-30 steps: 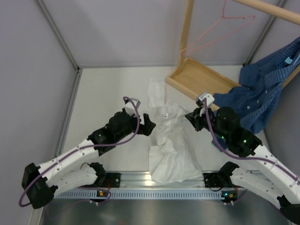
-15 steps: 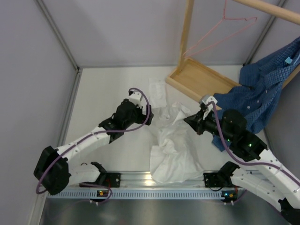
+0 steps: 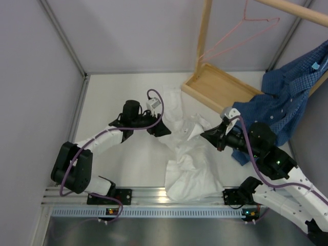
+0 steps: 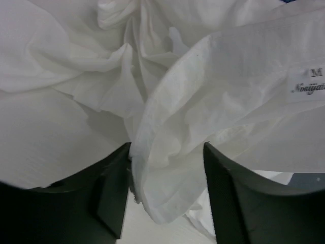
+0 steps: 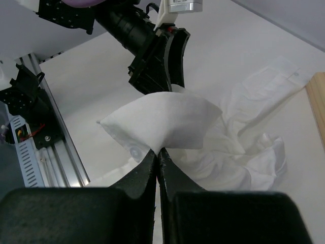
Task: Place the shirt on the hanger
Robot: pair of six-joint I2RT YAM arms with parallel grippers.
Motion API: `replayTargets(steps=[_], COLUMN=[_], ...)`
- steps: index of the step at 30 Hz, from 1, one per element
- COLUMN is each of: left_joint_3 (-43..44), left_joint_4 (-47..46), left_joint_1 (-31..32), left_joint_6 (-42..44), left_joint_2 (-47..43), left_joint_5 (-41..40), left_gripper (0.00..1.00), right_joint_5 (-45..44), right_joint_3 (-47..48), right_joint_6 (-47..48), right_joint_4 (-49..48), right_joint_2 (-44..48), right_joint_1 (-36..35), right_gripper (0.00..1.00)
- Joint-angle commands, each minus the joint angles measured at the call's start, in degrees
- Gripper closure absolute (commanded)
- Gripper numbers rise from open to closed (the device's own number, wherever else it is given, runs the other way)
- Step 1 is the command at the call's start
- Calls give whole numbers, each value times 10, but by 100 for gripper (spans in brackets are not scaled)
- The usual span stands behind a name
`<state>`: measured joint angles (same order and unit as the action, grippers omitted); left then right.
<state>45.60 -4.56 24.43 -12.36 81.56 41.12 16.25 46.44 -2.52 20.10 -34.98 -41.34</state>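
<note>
**Shirt gripped, hanger not yet reached**

Top view: the shirt (image 3: 190, 156) lies crumpled mid-counter (image 3: 118, 97), toward the near edge. The hanger (image 3: 238, 38) hangs bare above the far right corner.

Left wrist: the left gripper (image 4: 167, 152) gapes around a collar fold, unclamped.

Right wrist: the right gripper (image 5: 157, 153) pinches a shirt flap tight.

Lifting and threading remain.

White table (image 3: 138, 164), grey walls (image 3: 143, 36), wooden rack (image 3: 204, 31) back-rt.
</note>
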Motion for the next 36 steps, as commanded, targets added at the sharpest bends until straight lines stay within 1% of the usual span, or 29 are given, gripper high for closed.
replayTargets(steps=[1,2,3,4,5,7,8,10,11,14,15,16,17,18,19,20,21,22,24,25,27,28,29,30,31,33,34,35,36], left_joint_3=[-6,-6,2,7,14,31,36,55,62,105,120,141,195,231,271,364,412,455,548,557,530,504,468,368,312,205,113,71,33], left_joint_4=[-99,-109,-108,-105,-84,-64,-42,-14,-3,49,83,96,111,128,171,196,218,256,281,283,276,265,236,211,159,116,99,65,51], left_joint_1=[-2,-1,-2,-1,-1,-1,-1,-1,0,2,3,4,4,4,4,4,4,4,5,4,6,7,15,24,49,84,130,156,177], left_joint_6=[-2,-5,-9,-11,-12,-20,-22,-23,-24,-29,-28,-23,-14,-3,4,26,36,44,52,48,9,-6,-35,-48,-61,-70,-72,-80,-88], left_joint_2=[5,16,21,27,32,23,5,-23,-39,-118,-159,-177,-191,-201,-207,-204,-198,-185,-178,-179,-204,-213,-235,-250,-264,-294,-298,-300,-301], left_joint_5=[127,125,120,112,82,36,-15,-73,-135,-236,-302,-336,-372,-437,-462,-479,-489,-488,-469,-431,-364,-314,-302,-298,-312,-354,-384,-464,-497], left_gripper=[40,51,78,91,100,100,100,100,100,100,100,100,100,100,100,100,100,100,100,100,100,100,100,100,100,100,100,100,100], right_joint_5=[22,23,25,24,22,5,-11,-25,-31,-40,-39,-37,-25,-12,0,24,35,42,46,43,25,12,-24,-46,-83,-102,-102,-92,-89], right_joint_3=[19,20,19,17,16,12,11,10,9,21,30,61,80,106,163,192,226,288,336,358,350,315,289,257,188,111,33,-2,-37], right_joint_6=[7,5,5,2,1,-2,-3,-4,-5,3,9,20,41,50,61,65,67,67,65,65,68,68,66,60,40,2,-31,-48,-66], right_joint_4=[-30,-33,-37,-39,-40,-44,-44,-45,-49,-89,-102,-120,-127,-133,-139,-141,-140,-139,-131,-132,-132,-132,-132,-132,-132,-135,-139,-139,-141], right_joint_2=[-6,-5,-4,3,5,12,13,12,11,-2,-10,-32,-48,-83,-102,-122,-160,-177,-212,-216,-201,-189,-174,-140,-122,-63,-45,-27,6], right_joint_1=[-1,-1,-1,-1,-1,-1,-1,-1,-1,-1,-1,-1,-1,-1,-1,-1,-1,-1,-1,-1,-1,-1,-1,-1,-1,-1,-1,-1,-1], right_gripper=[100,100,100,100,100,100,100,100,100,100,100,100,100,100,100,100,100,100,100,100,100,100,100,100,100,100,100,99,97])
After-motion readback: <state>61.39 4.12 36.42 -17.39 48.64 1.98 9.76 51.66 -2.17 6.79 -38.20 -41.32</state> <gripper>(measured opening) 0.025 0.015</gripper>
